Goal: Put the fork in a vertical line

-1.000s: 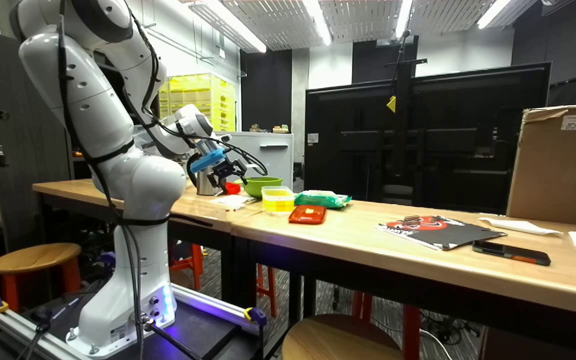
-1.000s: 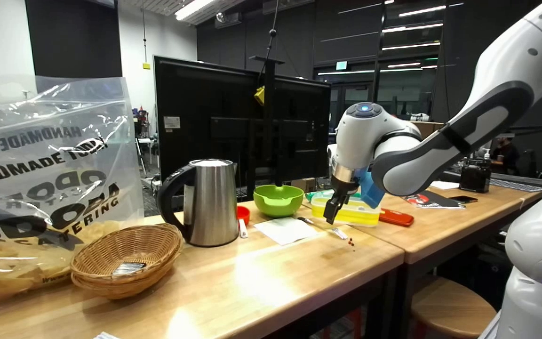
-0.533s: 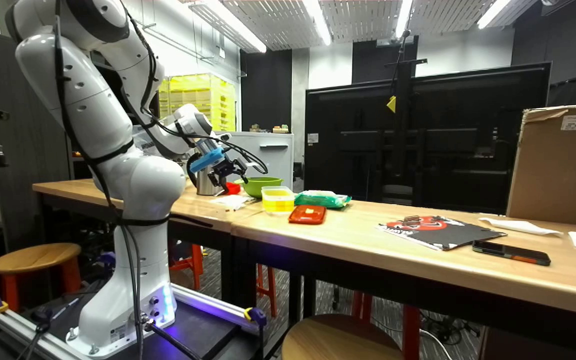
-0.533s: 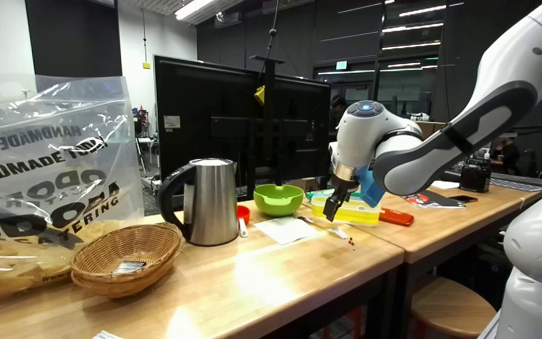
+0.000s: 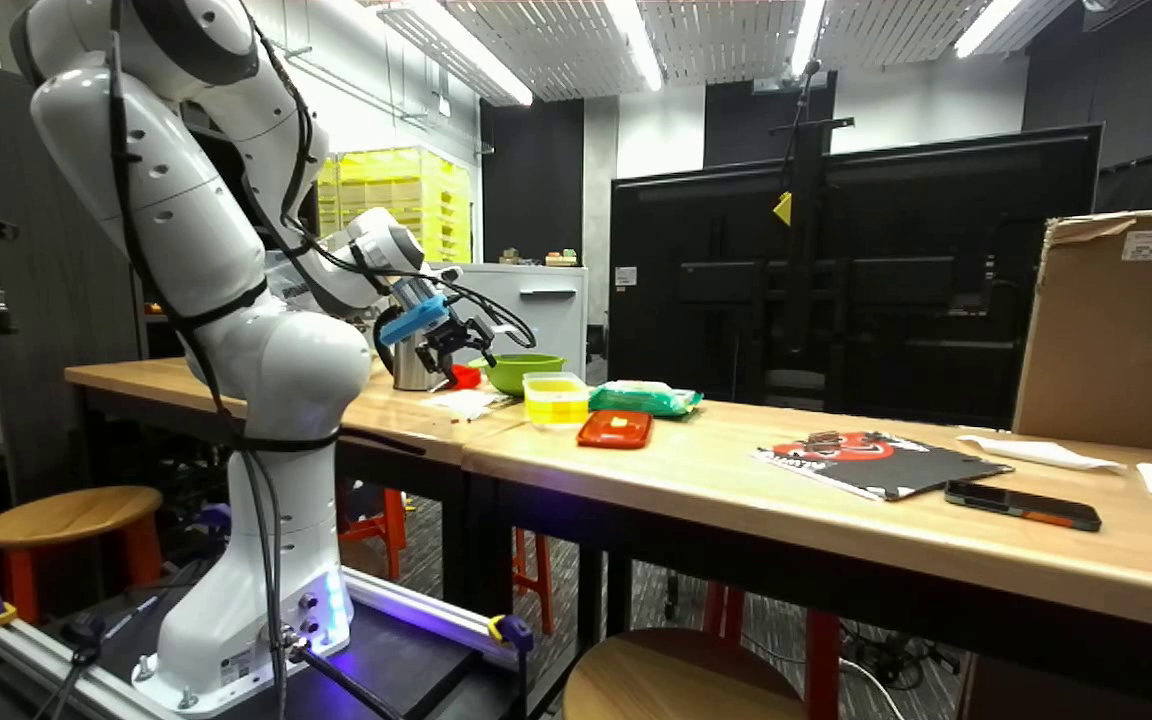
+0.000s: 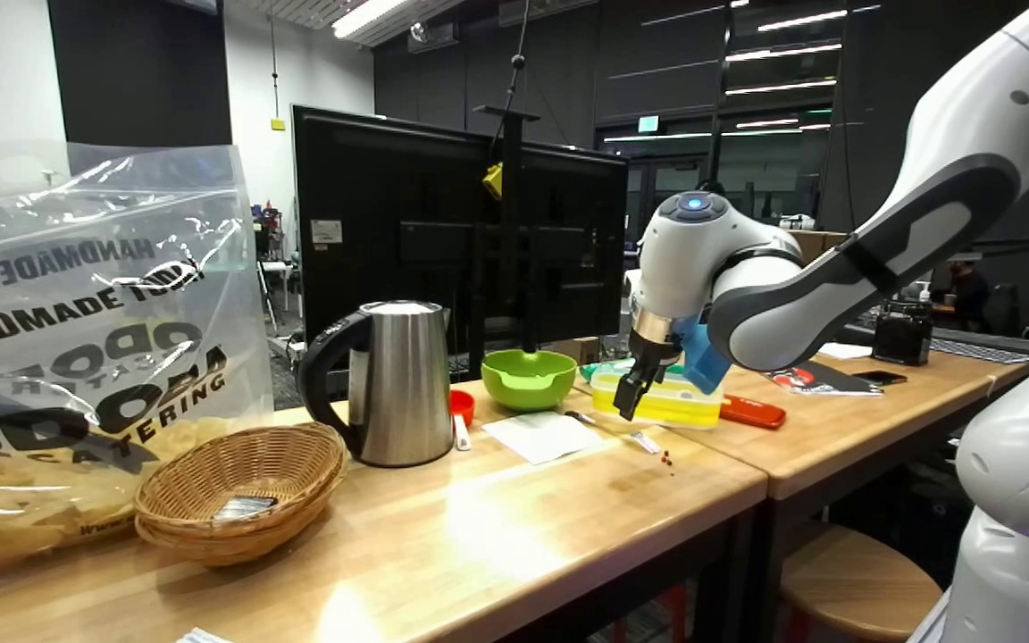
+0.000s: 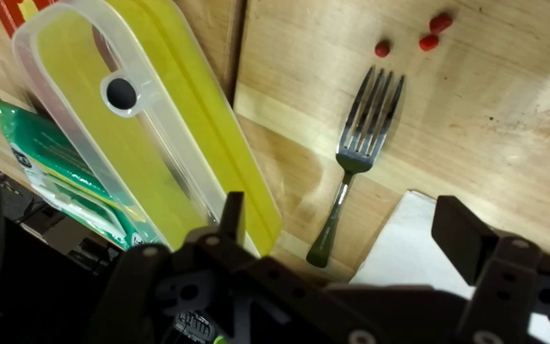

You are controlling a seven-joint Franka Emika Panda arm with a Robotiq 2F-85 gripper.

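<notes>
A metal fork (image 7: pixel 356 157) lies on the wooden table in the wrist view, tilted, with tines toward the top and handle end toward the bottom. In an exterior view the fork (image 6: pixel 645 442) lies between the white napkin and the yellow container, partly hidden by the gripper. My gripper (image 7: pixel 339 210) is open and empty above the table. Its fingers stand wide apart on either side of the fork's handle in the picture, touching nothing visible. The gripper also shows in both exterior views (image 5: pixel 464 362) (image 6: pixel 631 395), pointing down at a slant.
A yellow container (image 7: pixel 237 157) lies close beside the fork. A white napkin (image 7: pixel 413 239) is on its other side. Small red bits (image 7: pixel 382 48) lie past the tines. A green bowl (image 6: pixel 528 379), steel kettle (image 6: pixel 403 384), wicker basket (image 6: pixel 238 491) and red case (image 6: pixel 751 412) stand around.
The arm has shifted slightly but the gripper has hardly moved since one second ago. Over the last half second it stays still. The fork has not moved.
</notes>
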